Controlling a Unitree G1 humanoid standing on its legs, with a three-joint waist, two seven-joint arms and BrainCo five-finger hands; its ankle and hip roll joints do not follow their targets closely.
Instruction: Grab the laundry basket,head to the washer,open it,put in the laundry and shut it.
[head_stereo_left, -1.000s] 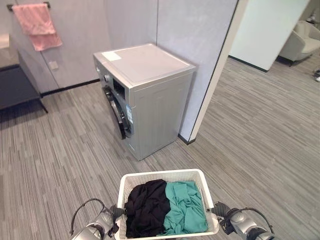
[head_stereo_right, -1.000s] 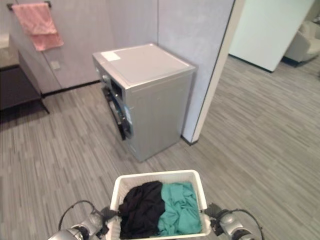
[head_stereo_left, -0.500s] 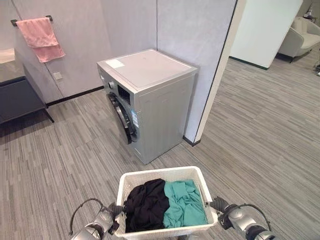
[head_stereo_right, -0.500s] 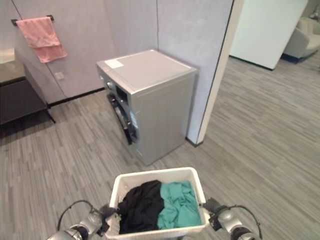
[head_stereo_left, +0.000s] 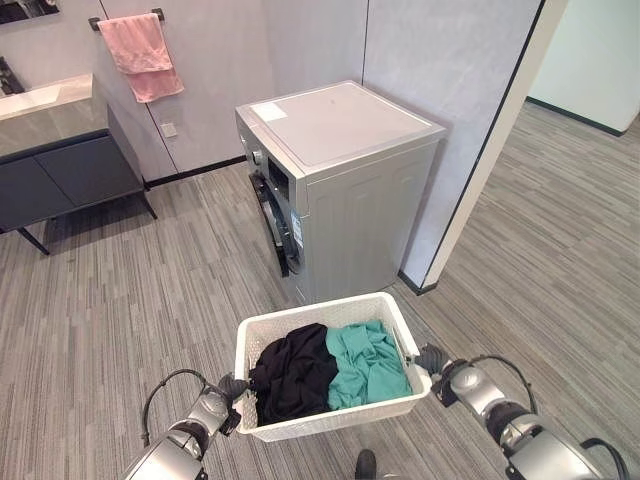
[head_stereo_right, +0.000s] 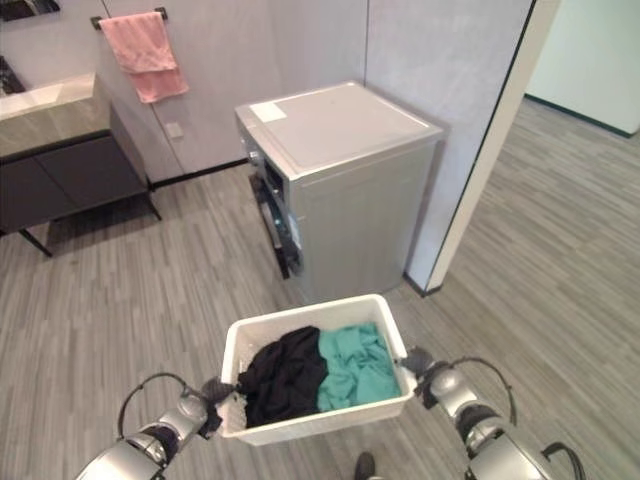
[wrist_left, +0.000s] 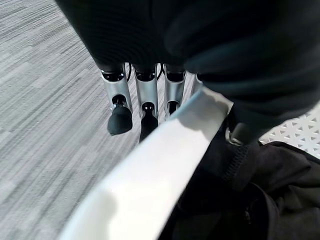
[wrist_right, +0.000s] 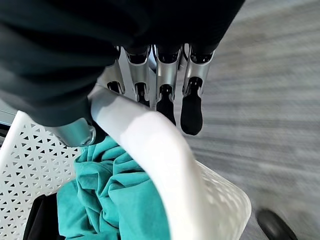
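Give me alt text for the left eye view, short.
Both robot hands, left hand and right hand, carry a white laundry basket holding a black garment and a teal garment, facing a silver washer with a pink towel on the wall beyond.

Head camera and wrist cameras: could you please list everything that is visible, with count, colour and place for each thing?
laundry basket: one, white, perforated, held off the floor between both hands, in front of the washer
black garment: one, in the basket's left half
teal garment: one, in the basket's right half
washer: one, silver-grey, against the wall beyond the basket, its door facing the robot's left
towel: one, pink, hanging on a dark wall rail at far left
cabinet: one, dark with a light top, to the left of the towel
floor: grey striped planks
left hand: fingers curled round the basket's left rim
right hand: fingers curled round the basket's right rim
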